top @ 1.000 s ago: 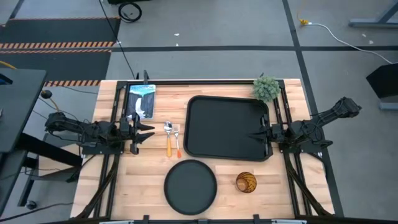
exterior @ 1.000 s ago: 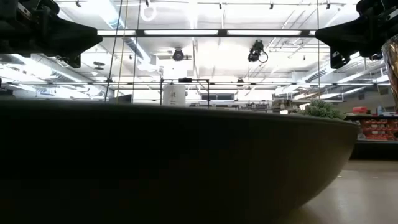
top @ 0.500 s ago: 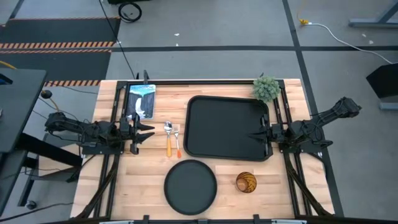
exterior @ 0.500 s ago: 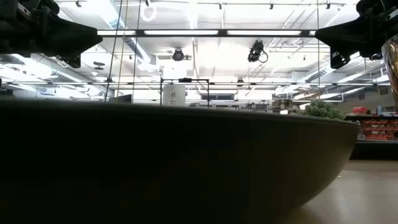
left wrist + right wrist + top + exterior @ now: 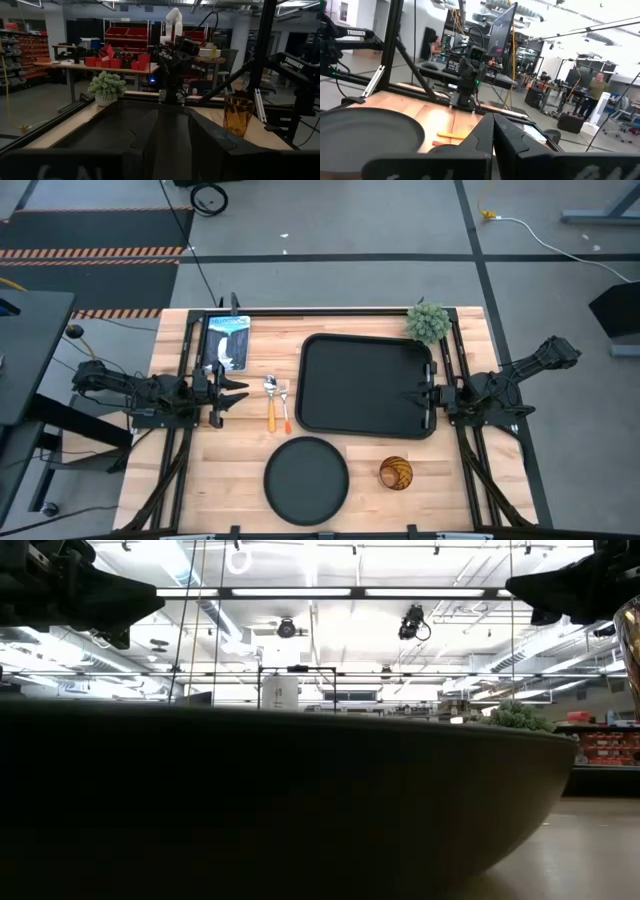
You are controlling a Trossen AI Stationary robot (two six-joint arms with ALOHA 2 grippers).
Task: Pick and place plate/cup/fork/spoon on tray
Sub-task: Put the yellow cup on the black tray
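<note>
The black tray lies at the middle right of the table. The round black plate lies near the front edge and fills the low view. The amber cup stands upright to the plate's right. The spoon and the fork lie side by side left of the tray, orange handles toward the near edge. My left gripper hovers open just left of the spoon. My right gripper is shut and empty above the tray's right part.
A small green potted plant stands at the far right corner, beside the tray. A printed card lies at the far left. Black frame rails run along both table sides. A person stands in the room beyond.
My right gripper has stayed in place above the tray; its fingers have closed. Nothing on the table has moved.
</note>
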